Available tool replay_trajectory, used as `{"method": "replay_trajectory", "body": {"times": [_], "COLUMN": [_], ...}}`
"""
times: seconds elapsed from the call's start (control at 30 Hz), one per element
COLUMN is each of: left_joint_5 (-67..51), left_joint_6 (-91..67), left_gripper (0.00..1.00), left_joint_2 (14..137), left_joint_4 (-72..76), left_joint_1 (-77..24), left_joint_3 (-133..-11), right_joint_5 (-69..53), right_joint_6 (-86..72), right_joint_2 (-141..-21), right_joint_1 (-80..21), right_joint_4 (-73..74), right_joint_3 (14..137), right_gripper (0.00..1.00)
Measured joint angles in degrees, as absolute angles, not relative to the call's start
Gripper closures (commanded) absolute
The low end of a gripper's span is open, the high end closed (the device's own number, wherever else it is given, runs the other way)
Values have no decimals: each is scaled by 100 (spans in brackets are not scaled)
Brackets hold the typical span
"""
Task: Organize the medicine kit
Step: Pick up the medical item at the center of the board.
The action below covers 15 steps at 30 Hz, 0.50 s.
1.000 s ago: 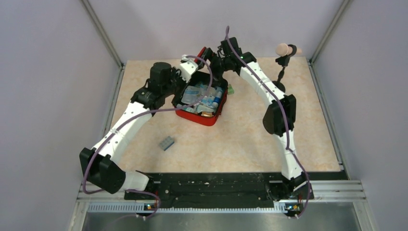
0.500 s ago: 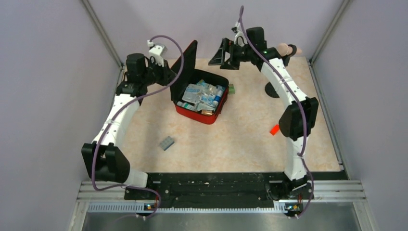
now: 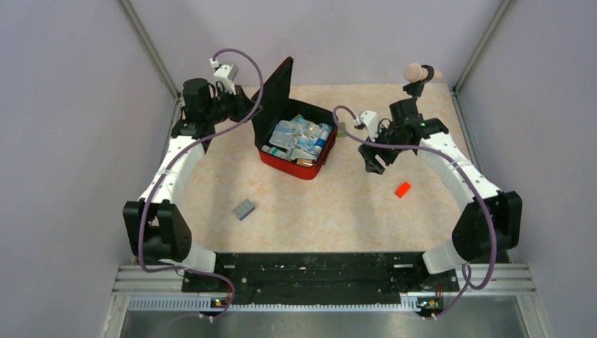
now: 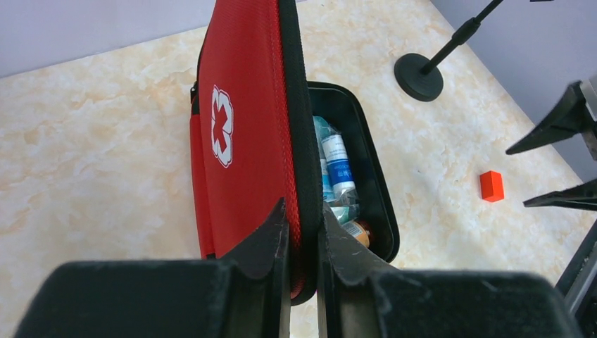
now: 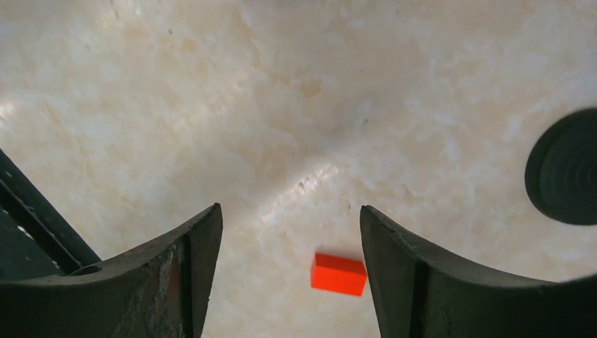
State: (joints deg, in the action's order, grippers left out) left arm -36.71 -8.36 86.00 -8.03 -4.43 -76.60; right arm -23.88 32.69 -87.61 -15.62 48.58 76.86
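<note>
The medicine kit (image 3: 303, 172) sits open toward the far edge of the table (image 3: 352, 218), left of centre, lid upright. The left gripper (image 4: 303, 220) is clenched on the lid's zipper rim; the right gripper (image 5: 288, 215) hangs with jaws spread and empty above the table, near a small orange-red block (image 5: 338, 274).

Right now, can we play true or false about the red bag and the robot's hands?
1. The medicine kit is open. True.
2. The left gripper pinches the kit's lid. True.
3. The right gripper holds the small red block. False: its jaws are open and empty; the block lies on the table.
4. The grey block is inside the kit. False: it lies on the table, apart from the kit.
</note>
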Motion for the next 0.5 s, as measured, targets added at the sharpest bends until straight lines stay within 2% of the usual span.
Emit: {"method": "replay_trajectory", "body": {"times": [0.2, 0.5], "left_joint_5": [-3662, -3634], "left_joint_6": [-810, -895], "left_gripper": [100, 100], "left_joint_2": [8477, 8423], "left_joint_4": [-655, -550], "left_joint_1": [-443, -436], "left_joint_3": [-7452, -7358], "right_joint_5": [-1944, -1962], "right_joint_6": [4115, 3817], "right_joint_2": [-8353, -8923], "right_joint_1": [-1426, -1409], "right_joint_4": [5190, 4678], "right_joint_3": [7146, 7393], "right_gripper": [35, 35]}}
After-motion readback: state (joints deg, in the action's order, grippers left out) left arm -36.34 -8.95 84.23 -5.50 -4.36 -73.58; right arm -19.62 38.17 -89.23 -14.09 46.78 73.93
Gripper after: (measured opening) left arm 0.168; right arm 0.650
